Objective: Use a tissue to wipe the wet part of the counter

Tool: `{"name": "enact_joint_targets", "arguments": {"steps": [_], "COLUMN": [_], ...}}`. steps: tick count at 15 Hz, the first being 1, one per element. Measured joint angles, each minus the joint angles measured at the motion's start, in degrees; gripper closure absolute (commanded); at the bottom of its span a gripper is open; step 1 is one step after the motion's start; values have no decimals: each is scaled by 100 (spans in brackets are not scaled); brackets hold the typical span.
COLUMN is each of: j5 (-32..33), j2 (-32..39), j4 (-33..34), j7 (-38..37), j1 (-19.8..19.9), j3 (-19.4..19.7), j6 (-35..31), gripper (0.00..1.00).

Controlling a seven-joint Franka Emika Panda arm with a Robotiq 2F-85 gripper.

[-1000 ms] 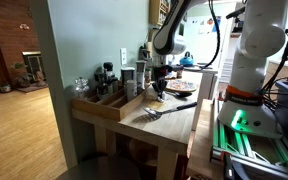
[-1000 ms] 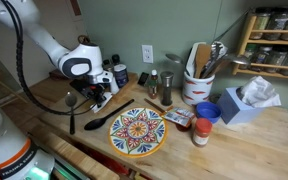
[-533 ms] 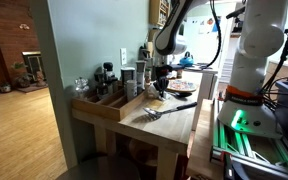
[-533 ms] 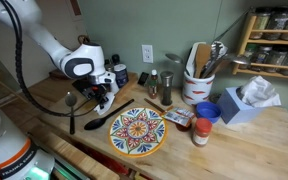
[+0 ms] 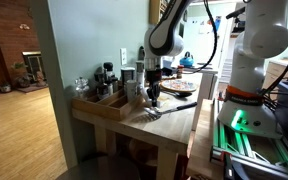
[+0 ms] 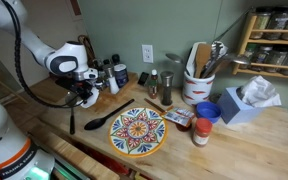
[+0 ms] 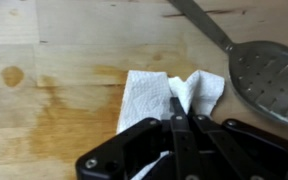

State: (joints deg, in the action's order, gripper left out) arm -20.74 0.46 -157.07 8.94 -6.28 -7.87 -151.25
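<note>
Wrist view: gripper [image 7: 181,110] has its fingers pressed together, pinching a raised fold of the tissue [image 7: 149,95]. The rest of the tissue lies spread on the counter [image 7: 84,35].

Step, as I read it: the wipe itself. The tissue is picked and down on the wood, sitting at the edge of the wet patch [image 7: 59,110], with most of the patch uncovered beside it.

Next move calls for:
- keeping the pinch and holding downward pressure
- dragging sideways across the patch, away from the slotted spoon [image 7: 269,70]
- staying low enough that the paper drags flat rather than bunching under the fingers

Materials:
- tissue: white, soft, crumpled, faint quilted emboss, roughly square. Should soak quickly, but it may tear if dragged hard.
- counter: pale tan wood, smooth, visible plank seams. The wet patch shows as a darker amber smear with a small ring mark nearby.
- slotted spoon: grey metal with a perforated oval head and a long handle, just beside the tissue. Can't tell if they touch.

In an exterior view the gripper [image 6: 84,97] is low over the counter [image 6: 234,150] end, apart from the patterned round plate [image 6: 137,130]. The tissue is probably under it, but too small to confirm there.
</note>
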Motion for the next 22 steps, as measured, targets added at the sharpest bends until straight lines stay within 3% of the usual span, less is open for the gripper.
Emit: {"name": "enact_joint_targets", "arguments": {"steps": [3, 7, 13, 17, 20, 22], "j5": [18, 150, 1654, 2328, 2220, 1655], "j2": [5, 83, 223, 221, 205, 158], "j4": [-2, -4, -1, 1, 13, 7], "j7": [-138, -489, -1841, -2488, -2292, -1589], "j1": [-67, 162, 515, 660, 719, 725], "j3": [-40, 279, 903, 1210, 1220, 1128], "j6": [-231, -930, -1145, -1126, -1007, -797], "gripper": [99, 99, 99, 99, 99, 99]}}
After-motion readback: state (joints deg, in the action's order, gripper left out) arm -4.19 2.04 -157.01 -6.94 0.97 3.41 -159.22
